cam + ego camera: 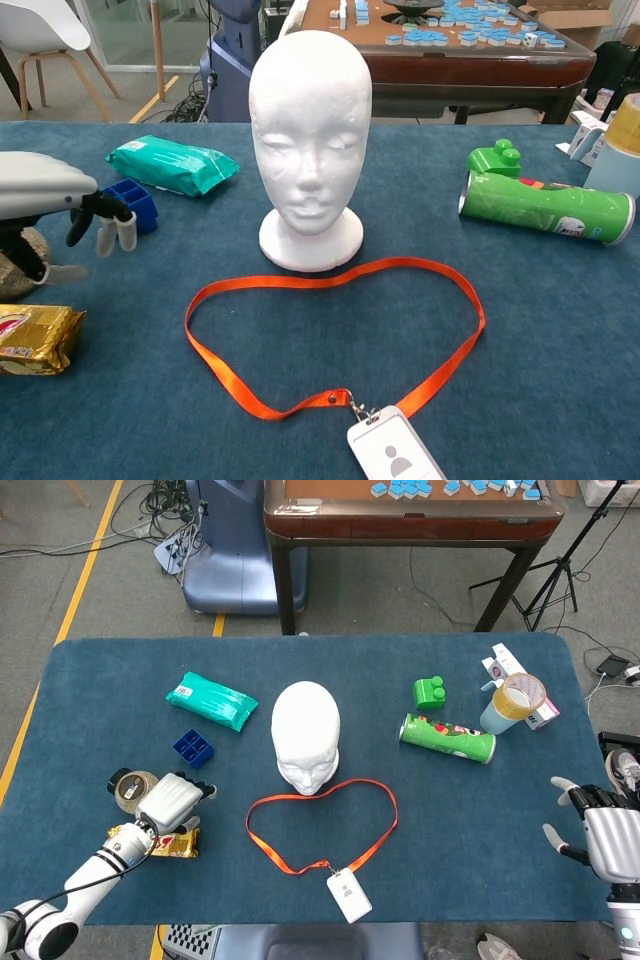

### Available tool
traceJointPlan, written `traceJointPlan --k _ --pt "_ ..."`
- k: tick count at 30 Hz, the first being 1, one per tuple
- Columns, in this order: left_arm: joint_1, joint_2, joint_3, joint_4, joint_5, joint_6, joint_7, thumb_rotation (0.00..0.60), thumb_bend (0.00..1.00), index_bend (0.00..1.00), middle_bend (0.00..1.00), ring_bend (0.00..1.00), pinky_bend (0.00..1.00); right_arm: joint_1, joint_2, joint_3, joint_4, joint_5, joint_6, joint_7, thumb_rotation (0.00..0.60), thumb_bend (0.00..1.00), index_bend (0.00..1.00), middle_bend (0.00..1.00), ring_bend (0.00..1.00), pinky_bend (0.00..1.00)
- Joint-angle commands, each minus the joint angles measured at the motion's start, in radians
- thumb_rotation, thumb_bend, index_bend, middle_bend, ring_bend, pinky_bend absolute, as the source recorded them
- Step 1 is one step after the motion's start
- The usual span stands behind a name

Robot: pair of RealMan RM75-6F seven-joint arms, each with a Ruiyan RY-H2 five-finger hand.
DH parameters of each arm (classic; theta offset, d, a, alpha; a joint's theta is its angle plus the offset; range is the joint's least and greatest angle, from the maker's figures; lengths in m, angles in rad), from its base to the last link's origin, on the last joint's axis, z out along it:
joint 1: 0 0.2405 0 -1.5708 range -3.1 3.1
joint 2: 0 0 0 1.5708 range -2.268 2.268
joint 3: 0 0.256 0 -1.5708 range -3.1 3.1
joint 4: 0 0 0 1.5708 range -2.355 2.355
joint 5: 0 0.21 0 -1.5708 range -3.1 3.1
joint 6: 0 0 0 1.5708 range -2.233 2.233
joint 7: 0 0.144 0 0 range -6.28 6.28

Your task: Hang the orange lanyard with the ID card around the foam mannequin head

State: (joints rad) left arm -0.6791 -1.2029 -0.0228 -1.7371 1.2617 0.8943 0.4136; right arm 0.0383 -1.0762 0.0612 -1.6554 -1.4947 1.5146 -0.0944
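Note:
The white foam mannequin head (306, 736) (311, 140) stands upright mid-table. In front of it the orange lanyard (322, 826) (330, 330) lies flat in a heart-shaped loop, its white ID card (349, 896) (393, 458) at the near edge. My left hand (172, 802) (45, 195) hovers at the left, well away from the loop, fingers apart and holding nothing. My right hand (600, 832) is at the table's right edge, fingers spread and empty; the chest view does not show it.
Left side: teal wipes pack (210, 701), blue block tray (193, 748), tape roll (130, 787), gold snack bar (170, 844). Right side: green can lying down (447, 738), green block (430, 692), tape roll on a cup (515, 702), small box (505, 665).

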Motion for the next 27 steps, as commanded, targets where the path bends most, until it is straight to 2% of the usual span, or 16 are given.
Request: traceJointPlan --k 1,3,7,10,16,18,25,27 --pt "-0.021 -0.047 -0.033 -0.018 -0.063 0.015 0.065 0.518 0.3 0.39 0.55 0.57 0.36 -0.001 0.0 -0.001 0.003 -0.001 0.002 0.004 0.6 0.27 0.25 0.44 0.29 0.34" --pt "-0.033 -0.08 -0.045 -0.023 -0.112 0.026 0.115 0.495 0.3 0.43 0.62 0.64 0.4 -0.003 -0.001 -0.001 0.007 -0.002 0.004 0.009 0.6 0.27 0.25 0.44 0.29 0.34" --pt "-0.056 -0.135 -0.051 -0.027 -0.208 0.046 0.215 0.381 0.3 0.47 0.69 0.7 0.51 -0.007 -0.001 -0.002 0.013 0.002 0.004 0.016 0.6 0.27 0.25 0.44 0.29 0.34" --pt "-0.069 -0.172 -0.058 -0.025 -0.273 0.062 0.255 0.349 0.3 0.49 0.73 0.73 0.56 -0.008 -0.002 -0.002 0.017 0.005 0.002 0.02 0.6 0.27 0.25 0.44 0.29 0.34" --pt "-0.102 -0.244 -0.075 -0.005 -0.39 0.091 0.316 0.311 0.29 0.5 0.77 0.77 0.6 -0.006 -0.005 -0.002 0.023 0.005 -0.003 0.026 0.6 0.27 0.26 0.44 0.29 0.34" --pt "-0.115 -0.26 -0.075 0.001 -0.429 0.098 0.341 0.271 0.29 0.5 0.77 0.77 0.61 -0.007 -0.004 -0.002 0.025 0.006 -0.003 0.028 0.6 0.27 0.25 0.44 0.29 0.34" --pt "-0.146 -0.318 -0.065 0.028 -0.528 0.16 0.435 0.211 0.26 0.5 0.77 0.77 0.62 -0.009 -0.004 -0.003 0.027 0.013 -0.007 0.029 0.6 0.27 0.25 0.44 0.29 0.34" --pt "-0.153 -0.338 -0.063 0.033 -0.552 0.183 0.461 0.177 0.25 0.49 0.77 0.77 0.62 -0.01 -0.004 -0.003 0.028 0.014 -0.007 0.029 0.6 0.27 0.26 0.44 0.29 0.34"
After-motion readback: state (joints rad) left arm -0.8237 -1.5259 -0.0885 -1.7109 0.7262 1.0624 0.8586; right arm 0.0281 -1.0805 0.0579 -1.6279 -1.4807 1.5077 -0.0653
